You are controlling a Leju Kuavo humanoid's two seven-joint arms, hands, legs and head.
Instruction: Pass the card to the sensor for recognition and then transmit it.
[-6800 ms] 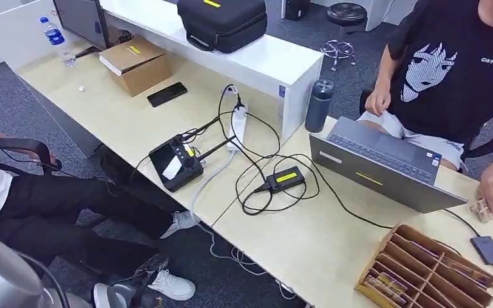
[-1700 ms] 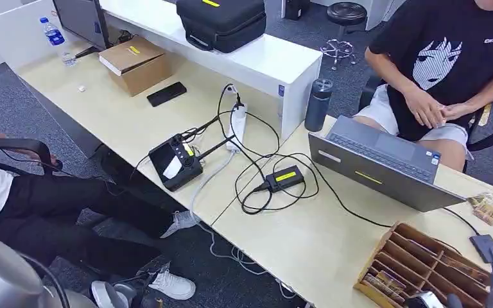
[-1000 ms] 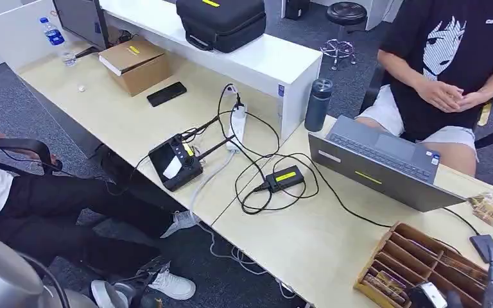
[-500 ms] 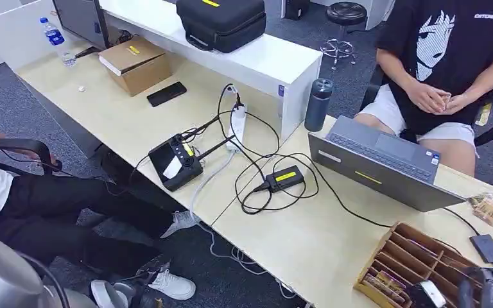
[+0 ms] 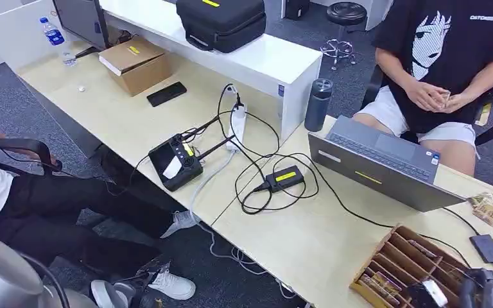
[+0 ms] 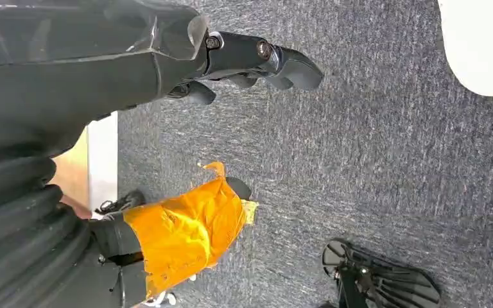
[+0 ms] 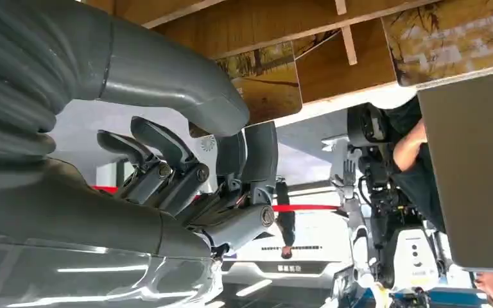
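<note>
Head view: the right hand (image 5: 488,290) sits at the near right corner of the surface (image 5: 295,244), over the near end of the wooden card rack (image 5: 417,260).
Right hand: in the right wrist view its dark fingers (image 7: 167,160) are curled in beside the thick thumb, close to a card (image 7: 263,80) standing in the rack; whether it grips that card cannot be told.
Left hand: in the left wrist view the hand (image 6: 244,61) hangs over grey carpet, fingers loosely apart, holding nothing.
Cards: several stand in the rack's slots; a small loose stack (image 5: 486,207) lies on the surface to the far right of the rack.
Sensor: a flat dark reader (image 5: 488,248) lies just right of the rack, its cable running toward the laptop (image 5: 385,165).
Person: seated behind the laptop in a black shirt (image 5: 449,51), hands together in the lap.
Far left: a cardboard box (image 5: 136,63), a phone (image 5: 167,94) and a water bottle (image 5: 54,33).
</note>
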